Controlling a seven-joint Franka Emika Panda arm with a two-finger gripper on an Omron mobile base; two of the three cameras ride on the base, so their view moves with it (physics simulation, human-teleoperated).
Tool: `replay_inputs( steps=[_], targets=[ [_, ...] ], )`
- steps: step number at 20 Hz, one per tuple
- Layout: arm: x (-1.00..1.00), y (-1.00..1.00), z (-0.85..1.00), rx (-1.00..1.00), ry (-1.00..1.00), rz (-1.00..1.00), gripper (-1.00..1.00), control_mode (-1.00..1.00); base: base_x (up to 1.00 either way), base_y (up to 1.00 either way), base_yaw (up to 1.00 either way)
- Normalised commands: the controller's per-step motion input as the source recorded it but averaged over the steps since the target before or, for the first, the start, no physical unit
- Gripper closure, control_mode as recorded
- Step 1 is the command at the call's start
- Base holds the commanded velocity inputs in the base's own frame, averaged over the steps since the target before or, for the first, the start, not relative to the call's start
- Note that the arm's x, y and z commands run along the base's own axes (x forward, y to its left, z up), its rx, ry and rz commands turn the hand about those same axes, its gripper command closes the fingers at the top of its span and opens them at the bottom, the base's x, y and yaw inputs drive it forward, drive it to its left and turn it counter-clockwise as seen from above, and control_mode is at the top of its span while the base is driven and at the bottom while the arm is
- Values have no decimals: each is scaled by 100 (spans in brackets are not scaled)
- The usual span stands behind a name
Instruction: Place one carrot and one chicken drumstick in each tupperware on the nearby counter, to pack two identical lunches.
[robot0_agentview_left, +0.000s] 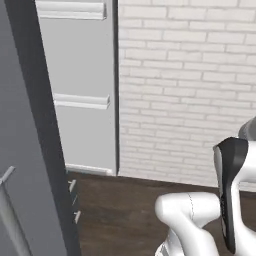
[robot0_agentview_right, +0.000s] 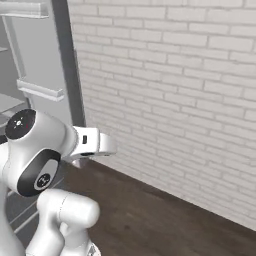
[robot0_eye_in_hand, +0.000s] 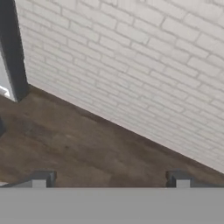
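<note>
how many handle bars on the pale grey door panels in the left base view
3: the top bar at the upper edge, the middle bar halfway down, the bottom bar near the floor; others may be hidden.

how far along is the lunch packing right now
Nothing looks done yet. The gripper is open and holds nothing; it points at a white brick wall above a dark wood floor. The base views show the same wall beside a tall grey fridge. The whole job appears to be left: finding the food and trays, then packing each.
</note>
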Motion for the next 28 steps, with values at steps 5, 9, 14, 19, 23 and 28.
replay_inputs(
  steps=[5,9,14,19,23,28],
  targets=[
    [0,0,0,0,0,0,-100,100,49,-25,33],
    [0,0,0,0,0,0,-100,100,-4,0,76],
    [0,0,0,0,0,0,-100,100,0,-25,70],
    [0,0,0,0,0,0,-100,100,45,-51,39],
    [0,0,0,0,0,0,-100,100,4,-20,41],
    [0,0,0,0,0,0,-100,100,-14,0,58]
  ],
)
